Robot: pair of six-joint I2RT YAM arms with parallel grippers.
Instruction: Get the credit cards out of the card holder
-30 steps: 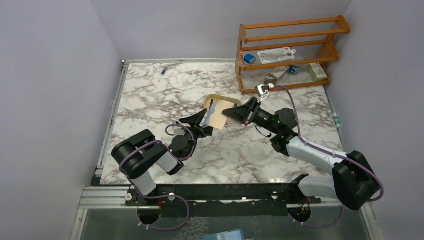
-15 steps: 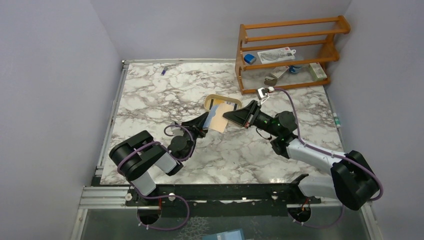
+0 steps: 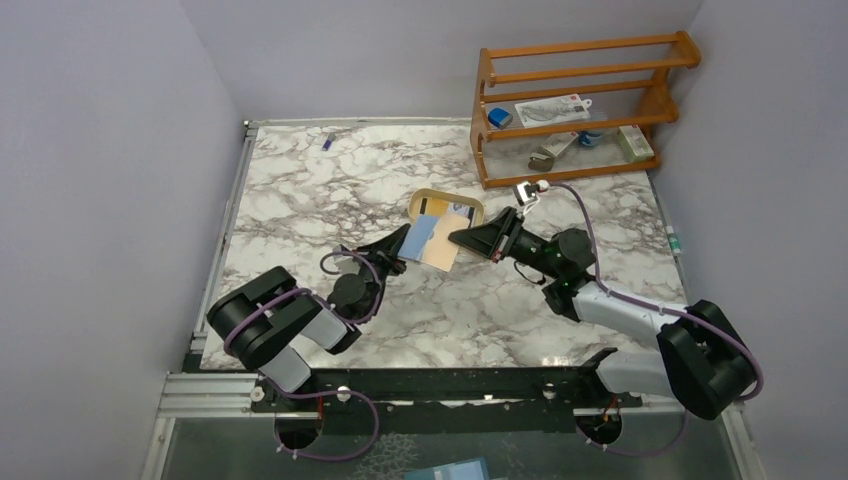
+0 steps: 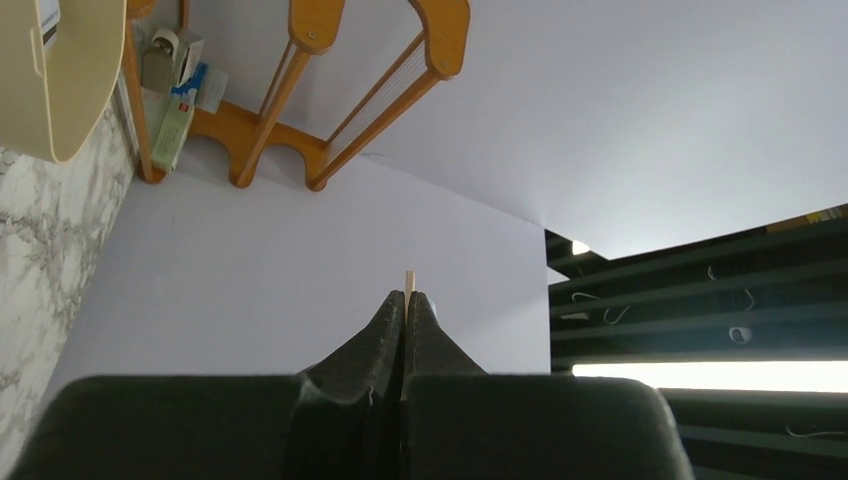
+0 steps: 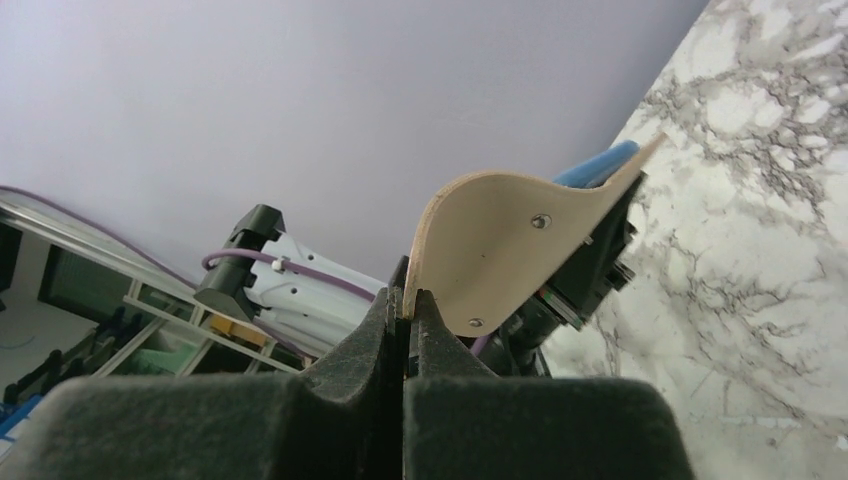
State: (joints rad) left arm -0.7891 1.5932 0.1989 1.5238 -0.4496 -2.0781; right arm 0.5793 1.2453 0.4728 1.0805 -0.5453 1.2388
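Together, left gripper (image 4: 407, 297) and right gripper (image 5: 408, 296) pinch one card holder (image 5: 500, 245).

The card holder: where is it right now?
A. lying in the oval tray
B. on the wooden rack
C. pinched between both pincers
C: the left pincer and the right pincer are each shut on an edge of the card holder.

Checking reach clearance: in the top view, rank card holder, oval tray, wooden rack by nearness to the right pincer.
1. card holder, clamped in the right pincer, at its tip.
2. oval tray, just beyond, toward the back.
3. wooden rack, back right corner.
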